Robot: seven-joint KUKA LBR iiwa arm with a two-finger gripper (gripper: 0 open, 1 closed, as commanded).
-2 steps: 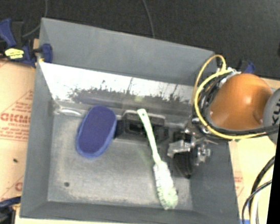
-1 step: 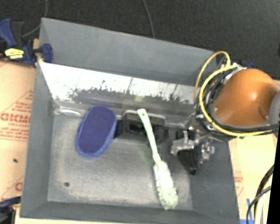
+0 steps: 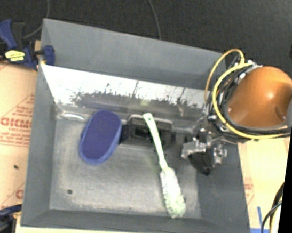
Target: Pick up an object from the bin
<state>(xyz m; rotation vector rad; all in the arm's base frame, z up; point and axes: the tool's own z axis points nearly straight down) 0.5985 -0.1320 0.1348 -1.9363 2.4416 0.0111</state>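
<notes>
In the camera view, the claw [image 3: 203, 158] hangs at the right of the frame, low in the bin [image 3: 115, 184], near the bottle brush [image 3: 163, 169]; I cannot tell whether it is wide or narrow. The brush lies diagonally at centre. Its thin, smooth handle could roll or pivot out of a pinch, and its bristly white-green head may give. A rounded, soft-looking blue oval pad [image 3: 100, 136] lies left of centre, beside a dark boxy thing [image 3: 141, 131] by the back wall.
</notes>
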